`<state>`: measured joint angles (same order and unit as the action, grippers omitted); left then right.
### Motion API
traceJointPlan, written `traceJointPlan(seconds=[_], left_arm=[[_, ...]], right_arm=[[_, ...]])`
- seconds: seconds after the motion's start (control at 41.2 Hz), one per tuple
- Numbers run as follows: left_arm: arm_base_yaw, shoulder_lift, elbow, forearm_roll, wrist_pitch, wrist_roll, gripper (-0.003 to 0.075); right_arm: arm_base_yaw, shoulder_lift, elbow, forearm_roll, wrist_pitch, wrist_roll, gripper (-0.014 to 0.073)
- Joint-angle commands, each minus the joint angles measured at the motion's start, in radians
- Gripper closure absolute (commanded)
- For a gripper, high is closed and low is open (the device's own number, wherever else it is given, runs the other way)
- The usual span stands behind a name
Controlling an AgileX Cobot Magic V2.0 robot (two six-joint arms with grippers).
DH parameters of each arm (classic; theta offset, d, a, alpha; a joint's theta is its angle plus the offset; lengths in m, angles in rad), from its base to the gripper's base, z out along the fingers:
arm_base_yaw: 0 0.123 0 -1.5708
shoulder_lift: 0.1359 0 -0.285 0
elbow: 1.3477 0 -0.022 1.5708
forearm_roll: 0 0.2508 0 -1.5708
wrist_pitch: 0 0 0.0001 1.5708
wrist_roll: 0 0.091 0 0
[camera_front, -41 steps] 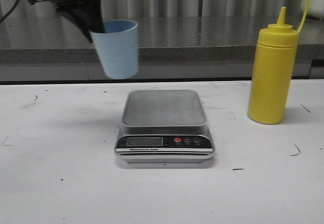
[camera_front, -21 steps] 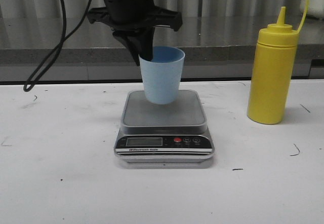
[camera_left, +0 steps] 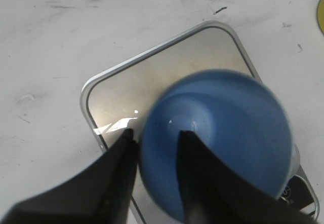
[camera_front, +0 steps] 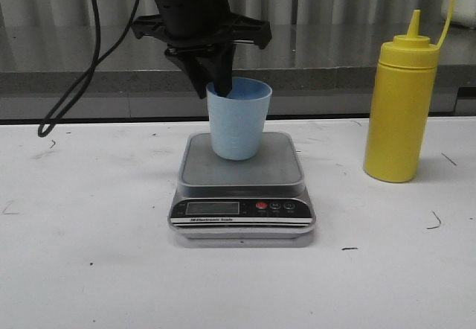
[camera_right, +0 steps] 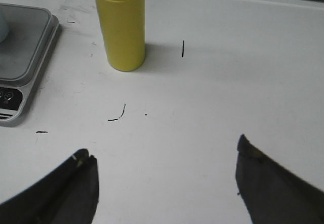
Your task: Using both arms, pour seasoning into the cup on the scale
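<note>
The pale blue cup (camera_front: 237, 119) stands upright on the steel platform of the scale (camera_front: 242, 167), or just above it; I cannot tell if it touches. My left gripper (camera_front: 218, 85) comes down from above and is opening on the cup's rim, one finger inside and one outside. From the left wrist camera I see the cup (camera_left: 228, 133) between the parted fingers of my left gripper (camera_left: 157, 135) over the scale's platform (camera_left: 152, 77). The yellow seasoning (camera_front: 400, 102) stands upright on the table right of the scale. My right gripper (camera_right: 164, 150) hangs open and empty, with the seasoning (camera_right: 120, 24) farther off.
The white table (camera_front: 89, 269) carries small black marks. A grey ledge (camera_front: 335, 53) runs along the back behind the scale. A black cable (camera_front: 82, 68) droops from the left arm. The scale's corner (camera_right: 20, 77) shows in the right wrist view.
My left gripper has carried the cup from the upper left to the right and down. It now lets go of the cup lower, at the scale's platform.
</note>
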<state>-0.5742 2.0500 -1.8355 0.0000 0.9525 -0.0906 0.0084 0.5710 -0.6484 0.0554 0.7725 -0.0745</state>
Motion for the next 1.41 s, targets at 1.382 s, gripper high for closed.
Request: traceJointPlan(seconds=[1.382], left_arm=[[-0.007,-1.342,0.972,0.044,-0.217,0.007,0.0355]], right_arm=[[-0.002,0.009,-0.033,-0.001,-0.064,-0.012,0.0013]])
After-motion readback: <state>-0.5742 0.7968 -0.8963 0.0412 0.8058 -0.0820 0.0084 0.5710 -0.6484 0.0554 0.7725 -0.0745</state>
